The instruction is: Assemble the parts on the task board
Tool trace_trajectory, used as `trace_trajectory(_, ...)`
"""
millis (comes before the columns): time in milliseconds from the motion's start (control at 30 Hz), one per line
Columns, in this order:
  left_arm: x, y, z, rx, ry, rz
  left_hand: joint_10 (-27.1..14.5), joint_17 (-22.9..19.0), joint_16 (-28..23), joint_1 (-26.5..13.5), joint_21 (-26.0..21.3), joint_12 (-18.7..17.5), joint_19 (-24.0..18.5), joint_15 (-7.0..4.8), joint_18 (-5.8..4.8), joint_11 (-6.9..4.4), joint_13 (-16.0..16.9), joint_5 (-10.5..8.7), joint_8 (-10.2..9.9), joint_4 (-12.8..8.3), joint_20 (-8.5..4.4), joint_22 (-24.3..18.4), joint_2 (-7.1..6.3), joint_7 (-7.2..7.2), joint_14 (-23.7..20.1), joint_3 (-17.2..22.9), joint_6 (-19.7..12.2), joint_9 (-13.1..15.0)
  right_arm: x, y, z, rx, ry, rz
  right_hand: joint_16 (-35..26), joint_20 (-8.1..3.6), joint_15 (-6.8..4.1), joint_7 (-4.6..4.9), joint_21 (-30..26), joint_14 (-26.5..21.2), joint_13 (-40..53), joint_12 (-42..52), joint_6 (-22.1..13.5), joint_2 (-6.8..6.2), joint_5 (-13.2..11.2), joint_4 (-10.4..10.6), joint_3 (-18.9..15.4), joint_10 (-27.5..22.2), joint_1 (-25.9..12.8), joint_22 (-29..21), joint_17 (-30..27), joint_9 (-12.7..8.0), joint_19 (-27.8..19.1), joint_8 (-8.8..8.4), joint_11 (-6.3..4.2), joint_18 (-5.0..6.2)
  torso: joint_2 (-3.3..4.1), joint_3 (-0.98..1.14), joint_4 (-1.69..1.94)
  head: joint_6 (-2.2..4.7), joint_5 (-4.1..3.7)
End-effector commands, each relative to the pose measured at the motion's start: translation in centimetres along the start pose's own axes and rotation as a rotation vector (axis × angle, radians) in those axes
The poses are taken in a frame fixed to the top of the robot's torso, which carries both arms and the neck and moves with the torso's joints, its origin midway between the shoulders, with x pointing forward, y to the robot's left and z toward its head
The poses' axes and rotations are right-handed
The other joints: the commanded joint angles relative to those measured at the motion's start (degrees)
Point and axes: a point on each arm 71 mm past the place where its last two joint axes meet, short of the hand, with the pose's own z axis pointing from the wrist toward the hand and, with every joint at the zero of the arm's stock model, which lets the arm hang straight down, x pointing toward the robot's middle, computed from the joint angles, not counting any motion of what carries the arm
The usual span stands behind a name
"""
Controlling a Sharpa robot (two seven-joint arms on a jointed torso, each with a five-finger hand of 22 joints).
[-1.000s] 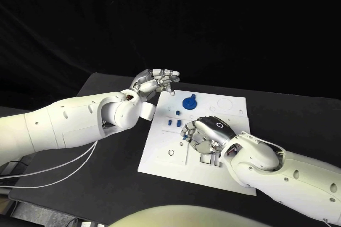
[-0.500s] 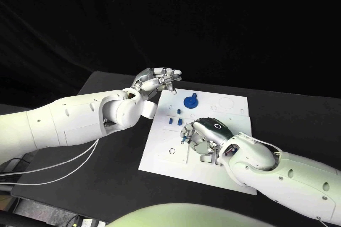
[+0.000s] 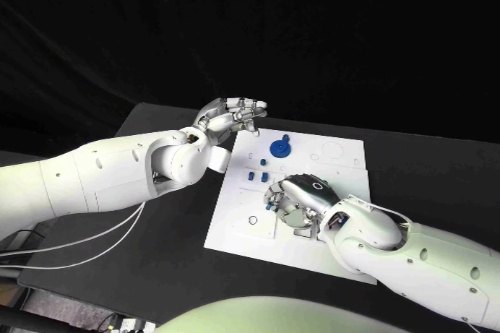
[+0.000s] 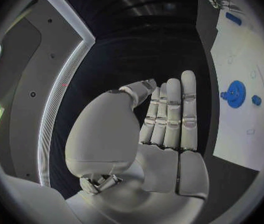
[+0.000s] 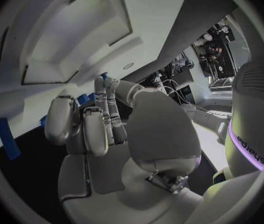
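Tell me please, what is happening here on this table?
A robot with two white arms is assembling small blue parts on a white task board lying on a black table. Its right hand is down over the middle of the board, fingers curled toward it beside two small blue pieces; whether it holds anything cannot be told. Its left hand hovers at the board's far left corner, holding nothing. A round blue part sits on the board's far side.

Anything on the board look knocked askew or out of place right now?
Nothing stands out. The task board lies flat on the table, the round blue part and small blue parts sit on it, and the right hand works over its middle.
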Motion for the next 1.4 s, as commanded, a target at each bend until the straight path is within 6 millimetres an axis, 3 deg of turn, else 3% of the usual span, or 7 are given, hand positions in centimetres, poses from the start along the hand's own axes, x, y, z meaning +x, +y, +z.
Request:
trace_trajectory(33, 0.2, -0.1, 0.0, 0.006, 0.02, -0.005, -0.4, 0.0, 0.1, 0.0, -0.4, 0.3, 0.0, -0.06, 0.28, -0.1, 0.1, 0.31, -0.2, -0.3, 0.19, -0.1, 0.15, 0.02, -0.4, 0.0, -0.4, 0.1, 0.3, 0.1, 0.0, -0.009, 0.023, -0.002, 0.1, -0.03, -0.42, 0.13, -0.4, 2.2, 0.0, -0.2, 0.4, 0.04, 0.4, 0.0, 0.1, -0.1, -0.4, 2.5, -0.1, 0.0, -0.1, 0.21, -0.12, -0.48, 0.0, -0.02, -0.12, -0.01, -0.03)
trace_trajectory(900, 0.2, -0.1, 0.0, 0.004, 0.021, -0.005, -0.4, 0.0, 0.1, 0.0, -0.4, 0.3, 0.0, -0.06, 0.28, -0.1, 0.1, 0.31, -0.2, -0.3, 0.19, -0.1, 0.15, 0.02, -0.4, 0.0, -0.4, 0.1, 1.1, 0.1, 0.5, 0.013, 0.086, -0.039, -0.1, 0.0, -0.37, 0.15, -1.1, 2.1, -0.1, -0.6, 0.2, -0.06, 0.2, 0.0, -0.2, -0.3, -1.0, 2.2, -0.5, 0.1, -0.5, 0.06, -0.07, -0.33, 0.02, 0.01, -0.04, -0.17, -0.04)
trace_trajectory(1000, 0.2, -0.1, 0.0, 0.004, 0.02, -0.004, -0.4, 0.0, 0.1, 0.0, -0.4, 0.3, 0.0, -0.06, 0.28, -0.1, 0.1, 0.31, -0.2, -0.3, 0.19, -0.1, 0.15, 0.02, -0.4, 0.0, -0.4, 0.1, 1.0, -0.1, 0.4, 0.022, 0.078, -0.038, -0.3, 0.24, 0.06, 0.77, -2.5, 2.0, -0.3, -1.5, -1.7, -0.36, 0.3, 0.2, -0.5, -1.7, -2.0, 1.5, -0.8, -0.1, -1.2, -1.08, 0.48, -0.08, -0.01, -0.01, -0.05, -0.14, -0.12)
trace_trajectory(1100, 0.2, -0.1, 0.0, 0.004, 0.021, -0.004, -0.4, 0.0, 0.1, 0.0, -0.4, 0.3, 0.0, -0.06, 0.28, -0.1, 0.1, 0.31, -0.2, -0.3, 0.19, -0.1, 0.15, 0.02, -0.4, 0.0, -0.4, 0.1, 0.9, -0.3, 0.3, 0.03, 0.053, -0.034, -0.6, 0.96, 1.01, 1.97, -4.0, 1.8, -0.7, -2.8, -4.6, -1.23, 0.6, 0.4, -0.6, -4.2, -3.2, 0.8, -1.3, -0.6, -2.1, -2.84, 1.67, 0.15, -0.05, -0.05, -0.07, -0.09, -0.19)
trace_trajectory(1400, 0.1, 0.0, 0.0, 0.002, 0.019, -0.002, -0.6, 0.0, 0.2, -0.1, -0.4, 0.5, -0.1, -0.04, 0.3, -0.1, 0.1, 0.3, -0.2, -0.5, 0.24, -0.1, 0.23, 0.01, -0.5, 0.0, -0.4, 0.2, -0.1, -0.7, -0.9, 0.052, -0.019, -0.019, -1.2, 1.83, 1.81, 2.94, -5.9, 1.3, -1.1, -3.4, -6.9, -3.04, 2.1, 0.7, -1.6, -6.0, -4.6, -0.1, -2.3, -1.1, -3.0, -4.49, 2.6, 0.54, -0.16, 0.03, -0.16, 0.33, -0.16)
